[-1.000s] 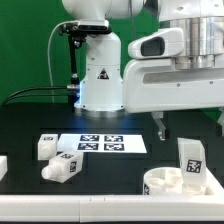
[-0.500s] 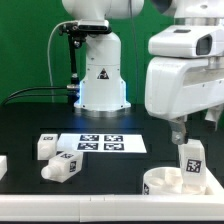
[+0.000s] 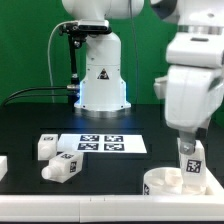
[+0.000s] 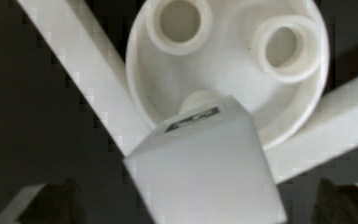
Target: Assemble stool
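Note:
The white round seat point(image 3: 160, 186) lies at the front on the exterior view's right, and a white tagged leg point(image 3: 190, 162) stands upright in it. In the wrist view the seat point(image 4: 247, 95) shows two open sockets, with the leg point(image 4: 202, 165) rising from its rim side. My gripper point(image 3: 185, 142) hangs right above the leg's top. In the wrist view my gripper point(image 4: 197, 207) is open, with one dark finger point(image 4: 51, 205) on each side of the leg and a gap to each. Two more tagged legs point(image 3: 48, 147) point(image 3: 63, 166) lie on the exterior view's left.
The marker board point(image 3: 95, 143) lies flat mid-table before the robot base point(image 3: 100, 80). A white part point(image 3: 3, 165) shows at the left edge. White rail pieces point(image 4: 87, 70) meet in a corner around the seat in the wrist view. A white strip point(image 3: 60, 200) borders the front.
The arm has shifted slightly and come down a little, to directly over the standing leg. The legs and seat have not moved.

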Tool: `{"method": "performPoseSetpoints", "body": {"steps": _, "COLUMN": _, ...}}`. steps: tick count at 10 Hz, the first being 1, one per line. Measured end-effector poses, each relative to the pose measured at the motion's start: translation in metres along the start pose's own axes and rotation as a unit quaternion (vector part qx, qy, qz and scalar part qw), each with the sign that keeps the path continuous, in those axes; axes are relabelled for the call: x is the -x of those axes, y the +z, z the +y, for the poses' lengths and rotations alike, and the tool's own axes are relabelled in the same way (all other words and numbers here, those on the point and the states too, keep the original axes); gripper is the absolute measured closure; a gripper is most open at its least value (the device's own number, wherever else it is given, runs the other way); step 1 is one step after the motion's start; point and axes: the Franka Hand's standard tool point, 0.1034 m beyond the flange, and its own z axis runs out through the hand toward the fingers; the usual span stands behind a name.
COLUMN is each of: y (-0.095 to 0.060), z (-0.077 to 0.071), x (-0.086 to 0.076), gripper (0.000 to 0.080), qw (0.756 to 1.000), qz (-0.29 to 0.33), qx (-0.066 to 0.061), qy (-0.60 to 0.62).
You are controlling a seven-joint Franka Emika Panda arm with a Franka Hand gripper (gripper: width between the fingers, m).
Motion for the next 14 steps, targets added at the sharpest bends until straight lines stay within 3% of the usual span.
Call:
{"method": "performPoseSetpoints", "body": {"steps": 2, "y": 0.013, "z": -0.002, "x": -0.002, "gripper": 0.0150, "qw": 1.000, "qz": 0.007, "qx": 0.013, "qy": -0.015}}
{"method": "performPoseSetpoints", "body": {"steps": 3, "y": 0.012, "z": -0.001, "x": -0.001, "gripper": 0.0150, "qw": 1.000, "qz": 0.006, "qx": 0.012, "qy": 0.001}}
{"method": "performPoseSetpoints", "body": {"steps": 4, "y": 0.012, "z": -0.001, "x": -0.001, "gripper": 0.0242, "qw": 1.000, "qz": 0.006, "qx": 0.012, "qy": 0.004}}
{"method": "performPoseSetpoints", "body": {"steps": 5, "y": 0.012, "z": -0.001, "x": 0.000, "gripper": 0.0242, "qw": 0.999, "qz": 0.007, "qx": 0.011, "qy": 0.035}}
{"method": "performPoseSetpoints", "body": {"steps": 6, "y": 0.012, "z": 0.000, "x": 0.000, "gripper": 0.0442, "qw": 0.996, "qz": 0.010, "qx": 0.012, "qy": 0.084}}
{"method": "performPoseSetpoints", "body": {"steps": 7, "y": 0.013, "z": 0.003, "x": 0.004, "gripper": 0.0464, "qw": 0.992, "qz": 0.016, "qx": 0.017, "qy": 0.127}}
{"method": "performPoseSetpoints", "body": {"steps": 9, "y": 0.013, "z": 0.005, "x": 0.003, "gripper": 0.0464, "qw": 0.954, "qz": 0.032, "qx": 0.019, "qy": 0.297}}
{"method": "performPoseSetpoints", "body": {"steps": 11, "y": 0.014, "z": 0.008, "x": 0.005, "gripper": 0.0464, "qw": 0.891, "qz": 0.054, "qx": -0.008, "qy": 0.450}}
{"method": "performPoseSetpoints", "body": {"steps": 14, "y": 0.015, "z": 0.009, "x": 0.005, "gripper": 0.0463, "qw": 0.843, "qz": 0.053, "qx": -0.013, "qy": 0.534}}
